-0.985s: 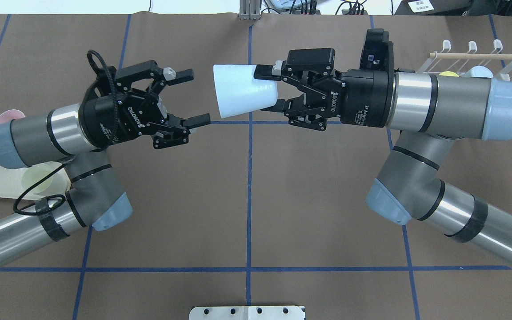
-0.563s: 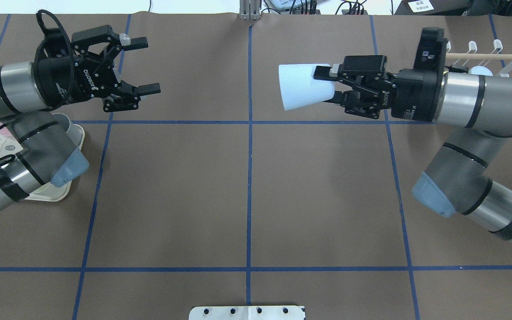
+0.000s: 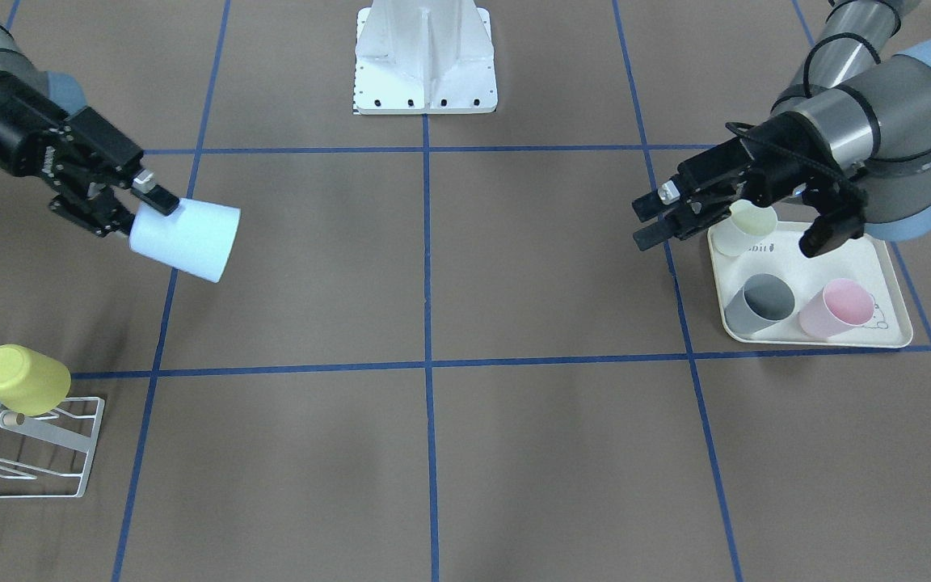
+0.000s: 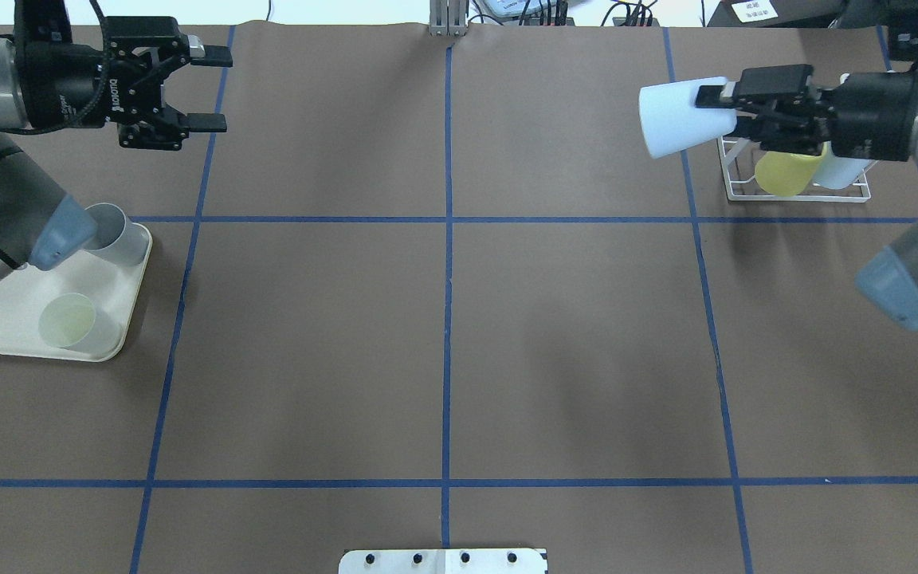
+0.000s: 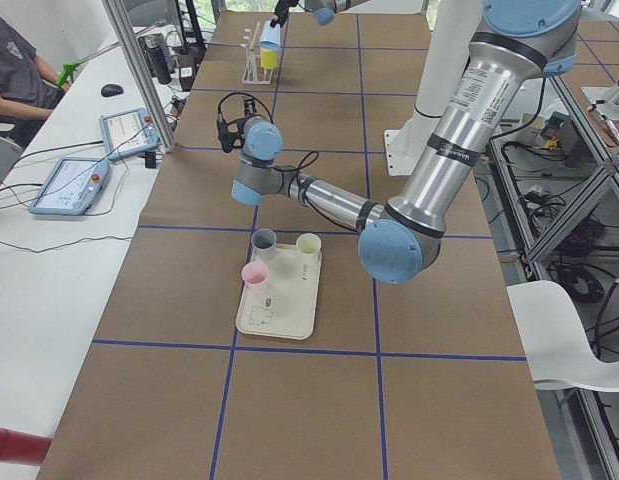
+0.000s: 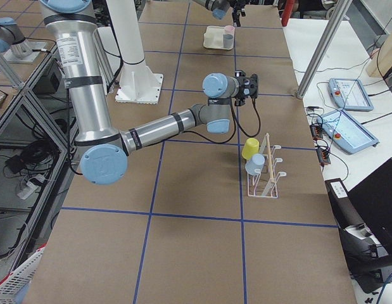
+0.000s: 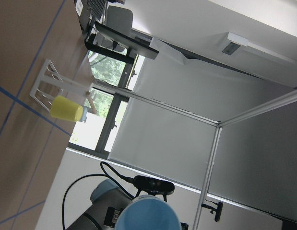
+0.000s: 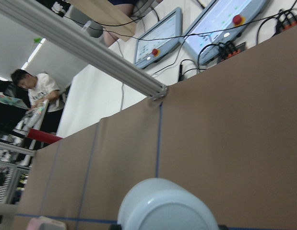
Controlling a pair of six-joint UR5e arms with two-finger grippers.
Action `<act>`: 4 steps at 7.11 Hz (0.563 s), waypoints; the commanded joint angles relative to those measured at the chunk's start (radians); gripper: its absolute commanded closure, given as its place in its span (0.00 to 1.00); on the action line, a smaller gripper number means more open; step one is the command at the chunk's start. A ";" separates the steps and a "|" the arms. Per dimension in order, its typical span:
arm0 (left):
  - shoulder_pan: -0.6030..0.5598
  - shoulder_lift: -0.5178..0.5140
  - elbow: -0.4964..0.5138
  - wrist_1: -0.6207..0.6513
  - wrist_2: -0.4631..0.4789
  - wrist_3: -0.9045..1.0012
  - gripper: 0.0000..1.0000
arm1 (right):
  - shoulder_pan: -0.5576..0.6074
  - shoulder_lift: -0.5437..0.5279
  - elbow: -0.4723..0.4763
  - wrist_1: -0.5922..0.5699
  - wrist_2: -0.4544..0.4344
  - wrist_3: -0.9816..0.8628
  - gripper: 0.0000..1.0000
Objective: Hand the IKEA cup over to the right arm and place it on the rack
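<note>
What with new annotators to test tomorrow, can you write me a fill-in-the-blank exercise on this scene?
1. The pale blue plastic cup is held by the gripper of the robot's ____ arm.
2. The left gripper holds nothing, and its jaws are ____.
3. On the white wire rack a ____ cup sits beside a light blue cup.
4. The cream plastic tray carries ____ cups.

Missing words: right; open; yellow; three.

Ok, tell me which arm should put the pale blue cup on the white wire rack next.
Right. The right end effector grips the pale blue tapered plastic cup beside the white wire rack; the left end effector is open, empty, far away by the cream tray.
</note>
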 commanded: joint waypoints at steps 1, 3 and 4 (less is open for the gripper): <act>-0.040 0.001 0.002 0.069 -0.038 0.064 0.00 | 0.175 -0.047 0.004 -0.349 0.103 -0.487 0.67; -0.048 0.001 0.003 0.083 -0.038 0.066 0.00 | 0.231 -0.077 0.002 -0.609 0.088 -0.895 0.67; -0.050 0.001 0.003 0.085 -0.039 0.092 0.00 | 0.246 -0.075 0.002 -0.721 0.065 -0.995 0.67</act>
